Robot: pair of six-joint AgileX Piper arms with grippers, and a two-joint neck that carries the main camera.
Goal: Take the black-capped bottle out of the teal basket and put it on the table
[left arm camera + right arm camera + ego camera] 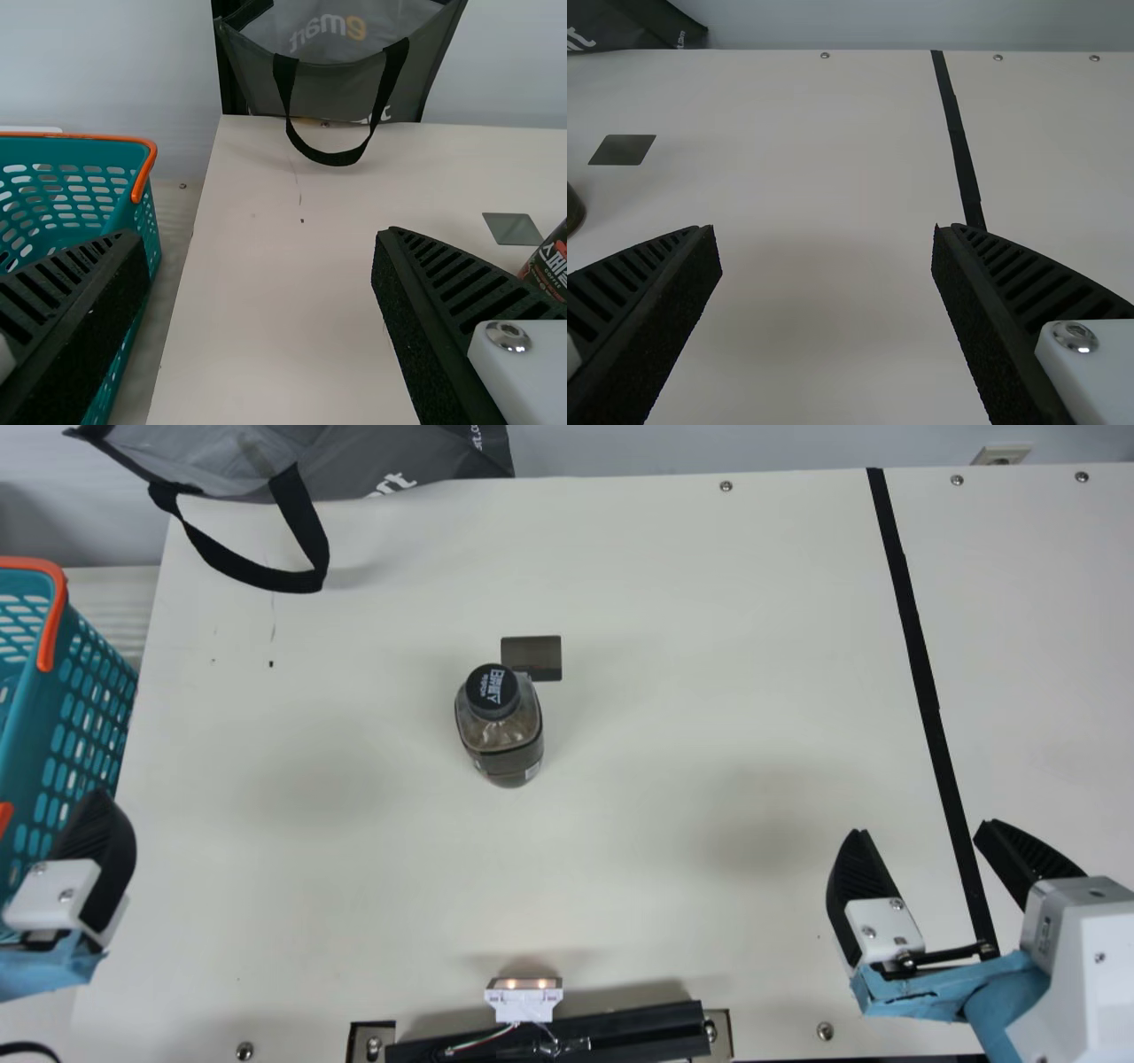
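Main view, at the tabletop's [664, 850] near edge: a black bar [620, 1032] carries a small white module [523, 1003] with two lights. Just beyond, the right end effector [921, 829] hangs with its fingers well apart, the black tape strip [926, 691] passing between them in the picture. At the opposite side is the left end effector [93, 850], one finger in sight here; the left wrist view shows both spread wide—one across the teal basket [89, 708], the other across the tabletop.

The black-capped bottle [500, 735] stands upright on the tabletop, out of the basket, farther off than both end effectors and roughly midway between them, well apart from each. A broad stretch of tabletop lies on either side of it. The basket sits just past the tabletop's left edge.

Right behind the bottle lies a dark rectangle [532, 654]. Beyond, a grey bag [399, 460] sits at the far left edge—its black strap [257, 571] loops onto the tabletop.
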